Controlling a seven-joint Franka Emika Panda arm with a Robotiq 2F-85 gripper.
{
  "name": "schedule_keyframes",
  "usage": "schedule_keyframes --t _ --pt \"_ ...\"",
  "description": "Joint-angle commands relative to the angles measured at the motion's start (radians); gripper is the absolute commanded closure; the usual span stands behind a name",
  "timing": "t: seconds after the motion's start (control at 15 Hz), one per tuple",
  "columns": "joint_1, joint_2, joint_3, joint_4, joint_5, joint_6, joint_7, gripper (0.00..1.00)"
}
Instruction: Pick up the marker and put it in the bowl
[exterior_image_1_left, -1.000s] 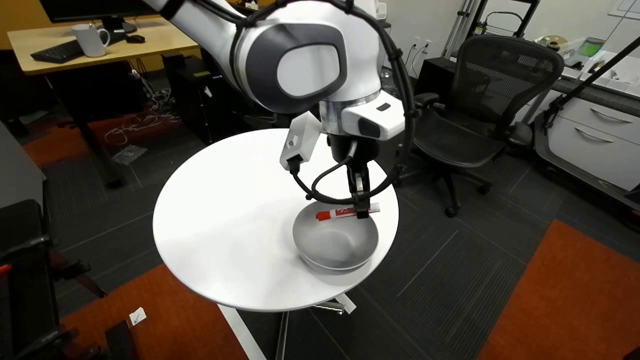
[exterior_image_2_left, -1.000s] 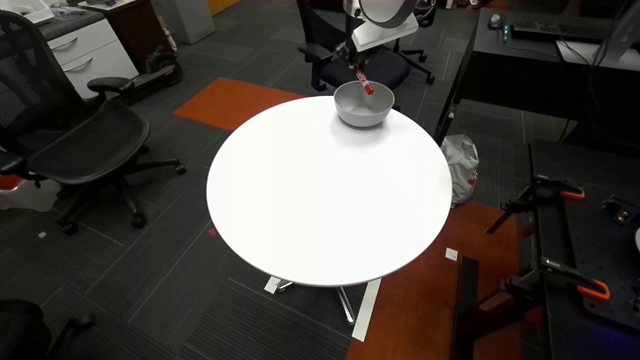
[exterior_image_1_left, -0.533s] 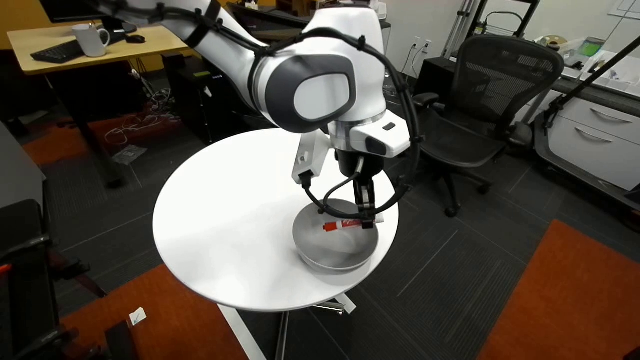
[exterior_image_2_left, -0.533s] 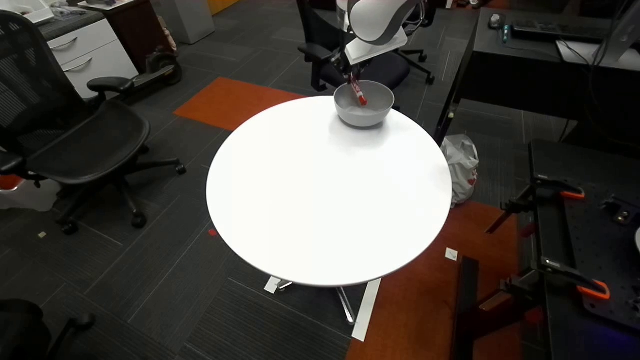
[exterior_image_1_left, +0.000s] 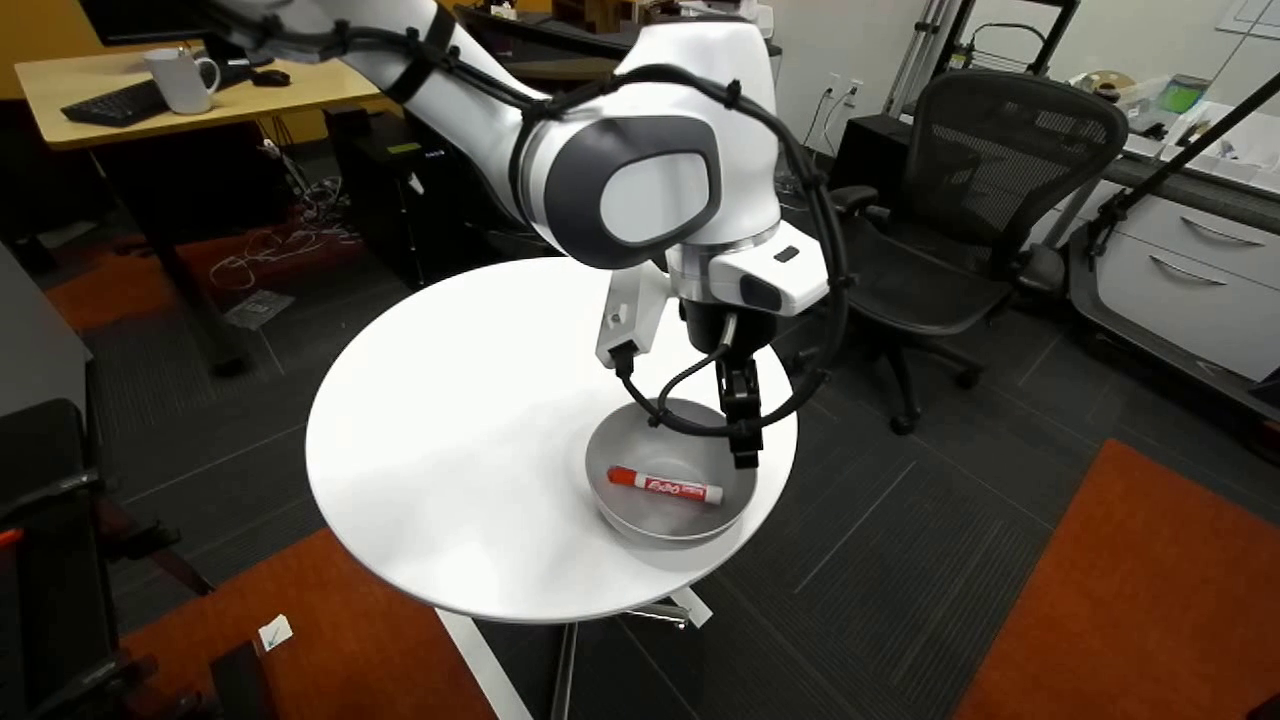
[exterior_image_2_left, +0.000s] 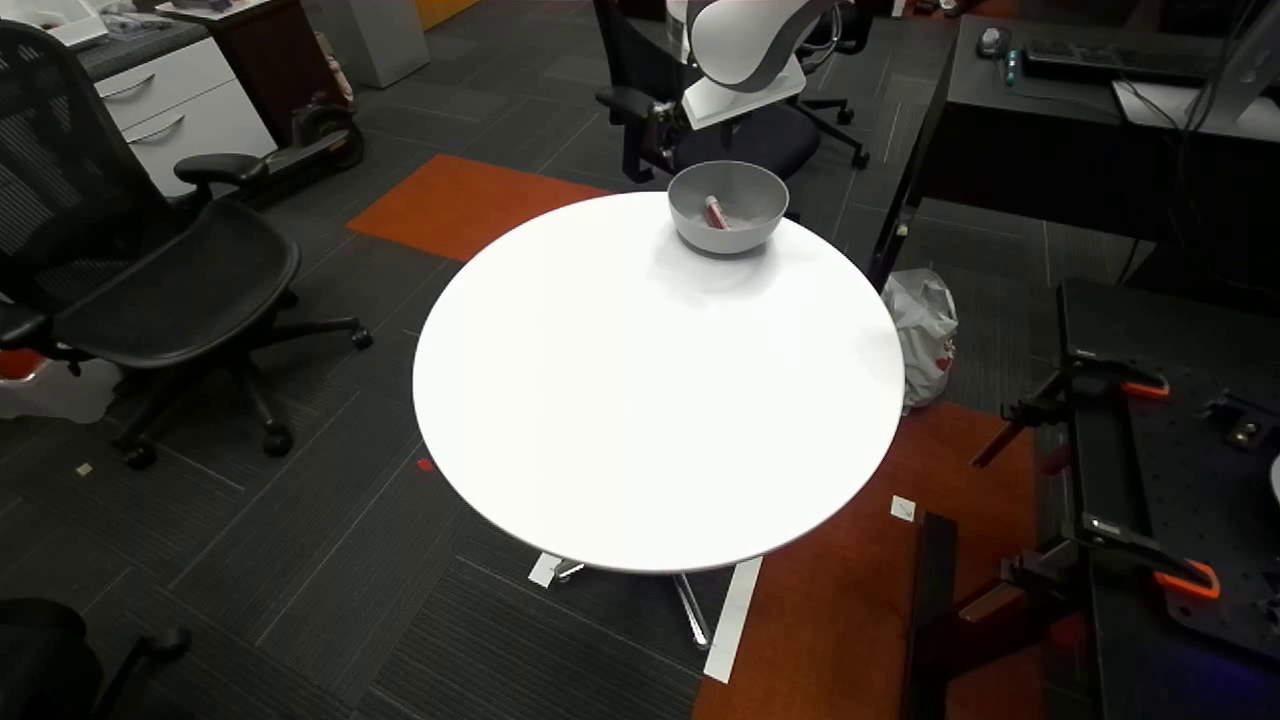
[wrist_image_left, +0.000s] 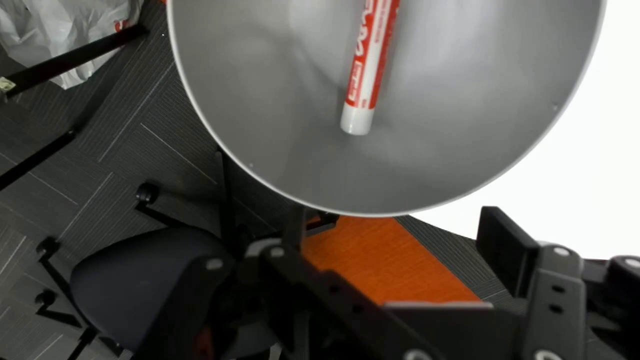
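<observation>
The red marker (exterior_image_1_left: 665, 487) with its whitish section lies inside the bowl (exterior_image_1_left: 672, 532), resting on the inner surface. The bowl is round and grey and stands near the edge of the table; in an exterior view only part of the marker (exterior_image_2_left: 716, 213) shows above the near wall. My gripper (exterior_image_1_left: 745, 455) hangs low at one side of the bowl, by its rim, apart from the marker. In the wrist view the gripper (wrist_image_left: 400, 237) is open, its fingers wide apart with only floor seen between them. The marker's red end is cut off there by the upper frame edge.
A round white table (exterior_image_2_left: 650, 390) carries the bowl. Beyond its edge stand a black mesh chair (exterior_image_1_left: 990, 200) and a desk with a mug (exterior_image_1_left: 183, 80). A plastic bag (exterior_image_2_left: 918, 335) sits on the floor by the table. A cable (exterior_image_1_left: 820, 250) loops along the arm.
Half a second ago the gripper was shut on the marker over the bowl. The arm has come down slightly, the jaws have opened, and the marker has dropped into the bowl.
</observation>
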Motion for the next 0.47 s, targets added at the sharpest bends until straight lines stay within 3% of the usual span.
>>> schedule_keyframes --t 0.0,0.4 --pt "0.001 0.010 -0.005 0.032 0.024 -0.033 -0.010 0.00" --pt "0.007 0.008 -0.010 0.008 0.017 -0.008 -0.009 0.00"
